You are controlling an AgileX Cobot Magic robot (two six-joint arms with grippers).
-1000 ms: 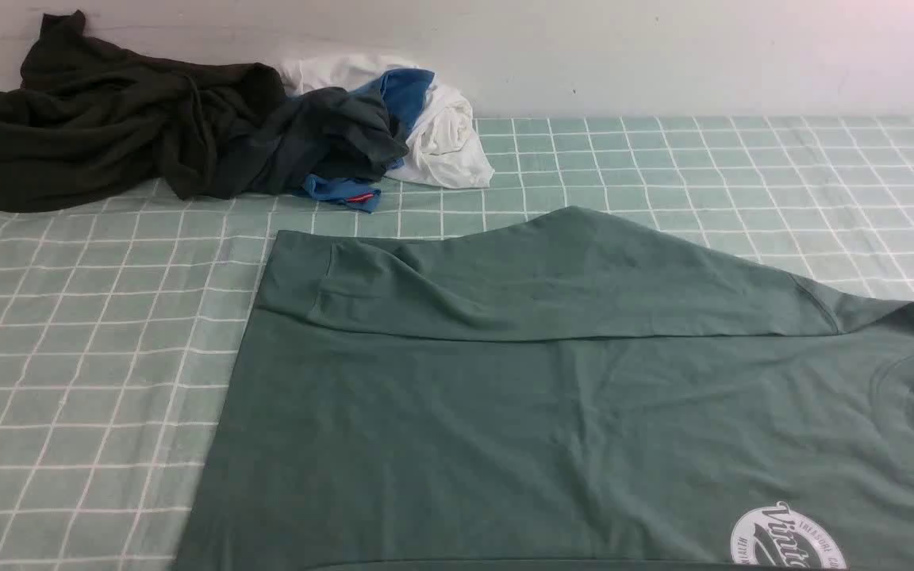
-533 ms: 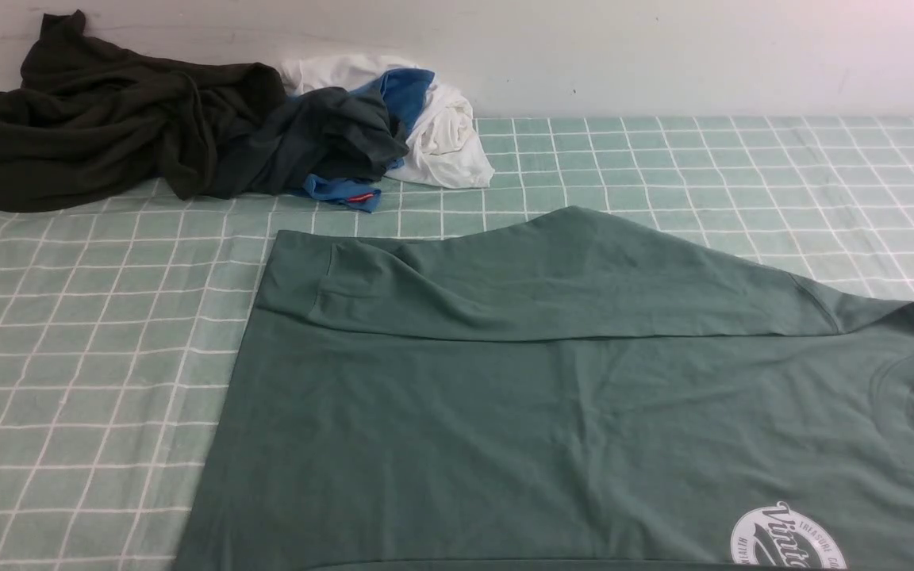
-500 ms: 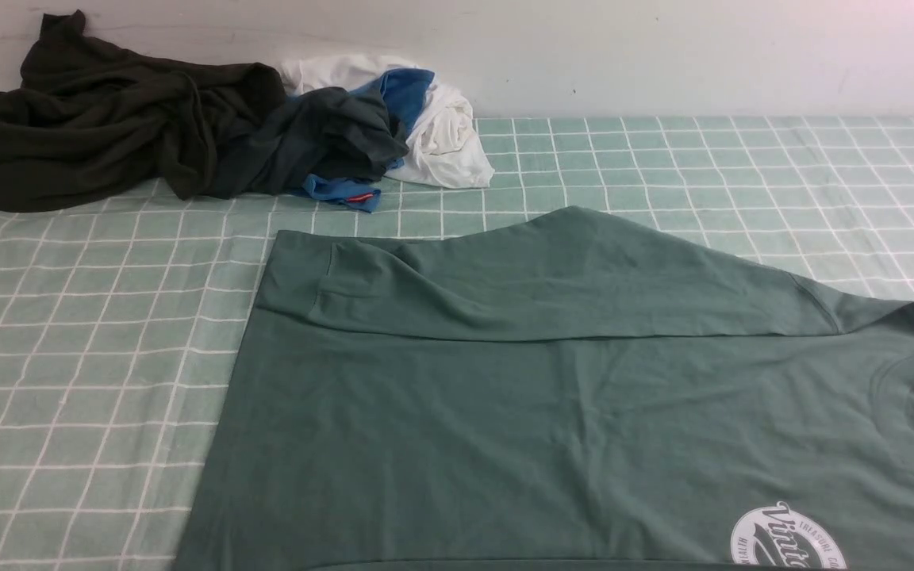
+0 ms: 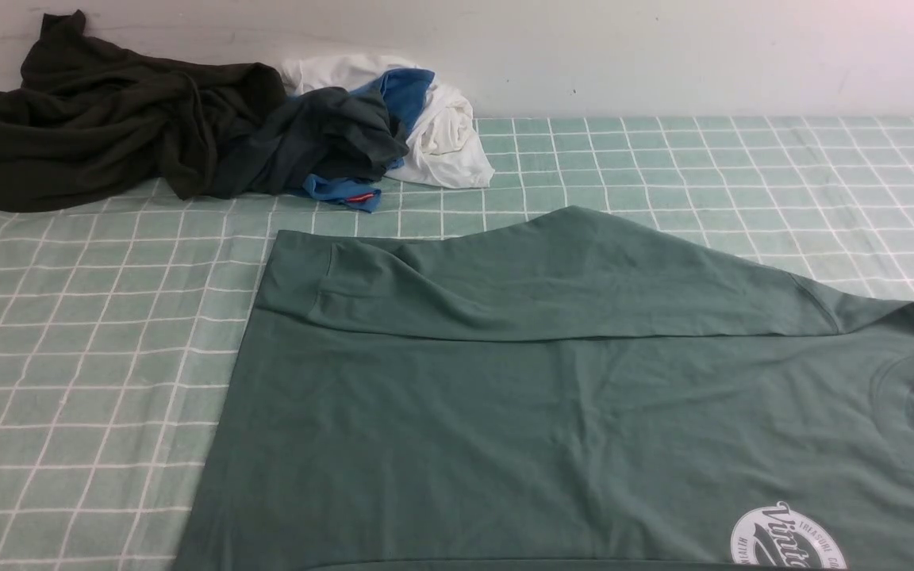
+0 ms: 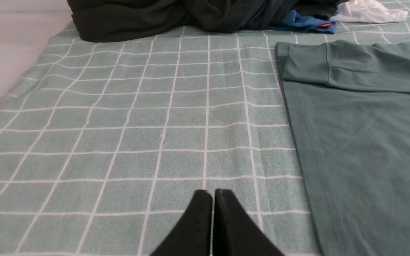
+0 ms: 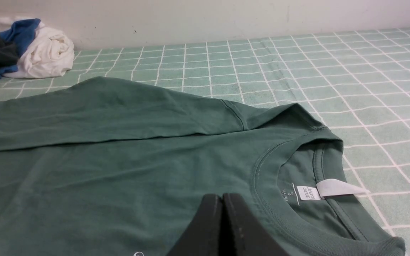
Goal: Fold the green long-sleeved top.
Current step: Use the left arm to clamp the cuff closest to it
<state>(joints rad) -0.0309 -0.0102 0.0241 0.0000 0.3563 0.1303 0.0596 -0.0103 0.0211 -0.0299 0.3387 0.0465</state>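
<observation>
The green long-sleeved top (image 4: 552, 428) lies flat, chest up, on the counter (image 4: 68, 357). It is right of centre in the front view, with its collar (image 6: 279, 156) toward the robot's right and its hem toward the left. Progress is judged to be early. The far sleeve (image 4: 552, 277) is folded inward and rests along the far edge of the body, its cuff near the hem. The near edge and near sleeve lie outside the frames, so their condition cannot be determined. The body shows no lengthwise or crosswise fold, so these steps, and possibly the near sleeve, are left to do. The left jaws are pressed together and hold nothing. They hover over bare checked cloth just beside the hem edge. The right jaws are likewise together and empty, above the chest near the collar and its white label (image 6: 319, 190). A heap of other clothes occupies the far left corner against the wall: a dark garment (image 4: 100, 119), a grey-and-blue garment (image 4: 330, 135) and a white garment (image 4: 449, 135). The heap is apart from the top and does not obstruct the folding area.
</observation>
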